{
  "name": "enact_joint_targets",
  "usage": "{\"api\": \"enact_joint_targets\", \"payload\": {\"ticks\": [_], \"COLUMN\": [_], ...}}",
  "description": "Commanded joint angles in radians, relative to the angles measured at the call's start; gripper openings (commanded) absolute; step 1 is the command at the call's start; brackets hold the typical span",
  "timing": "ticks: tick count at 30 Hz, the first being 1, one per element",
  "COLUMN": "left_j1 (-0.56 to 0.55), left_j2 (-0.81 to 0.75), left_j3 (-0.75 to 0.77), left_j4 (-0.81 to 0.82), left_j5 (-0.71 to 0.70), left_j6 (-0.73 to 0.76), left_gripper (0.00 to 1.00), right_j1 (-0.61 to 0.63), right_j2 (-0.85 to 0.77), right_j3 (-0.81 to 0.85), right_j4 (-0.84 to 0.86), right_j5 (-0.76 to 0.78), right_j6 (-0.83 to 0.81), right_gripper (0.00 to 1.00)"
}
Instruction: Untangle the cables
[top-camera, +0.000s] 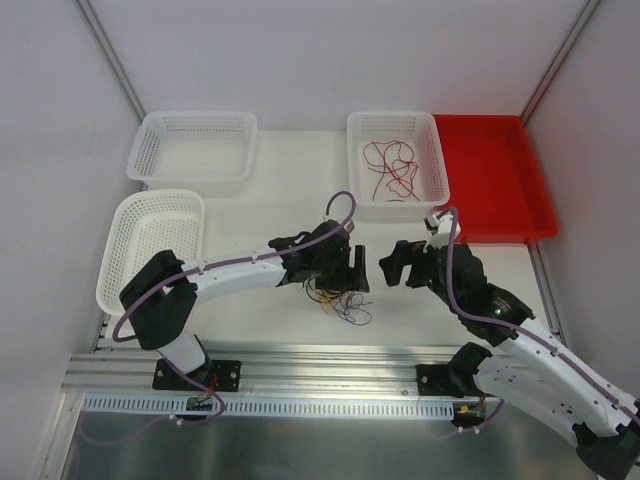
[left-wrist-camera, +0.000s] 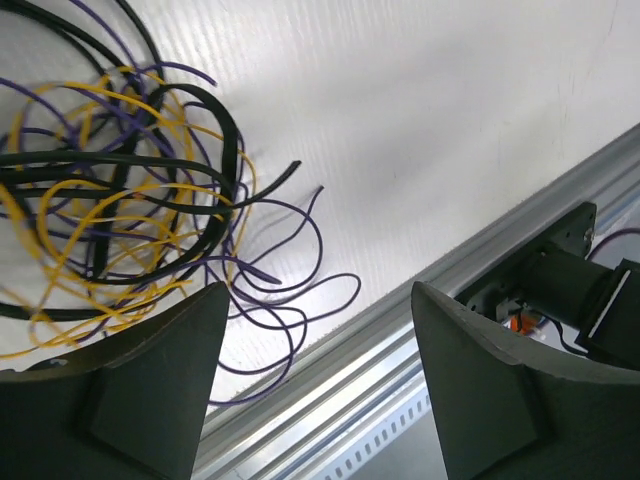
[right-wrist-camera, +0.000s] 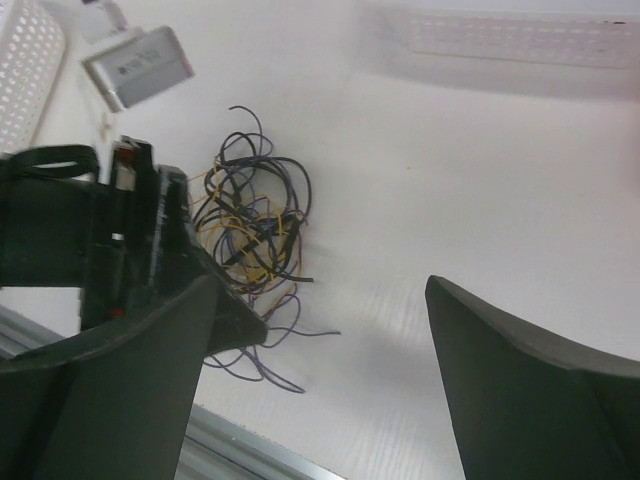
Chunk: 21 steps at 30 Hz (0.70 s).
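In the lower middle of the overhead view, a tangle of black, yellow and purple cables is lying on the white tabletop. The left claw is hanging wide and unladen just over it, hiding part of it. The right claw is hovering wide and unladen to the right. A red cable is sitting in the upper-middle basket, beside a red tray.
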Motion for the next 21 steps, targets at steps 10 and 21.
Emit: {"api": "enact_joint_targets", "payload": {"ticks": [10,21], "left_j1": [0.022,0.106], "left_j2": [-0.266,-0.162], "left_j3": [-0.046,-0.028], "left_j4": [-0.233,-0.262], "left_j5": [-0.385,-0.384], "left_j6": [0.071,-0.036], "left_gripper": [0.7,0.46], "right_j1": [0.002,0.002], "right_j2": [0.029,0.081], "right_j3": [0.049,0.024], "right_j4": [-0.066,-0.028], "right_j5": [0.043,-0.029], "right_j6": [-0.066,-0.046], "right_gripper": [0.89,0.89]}}
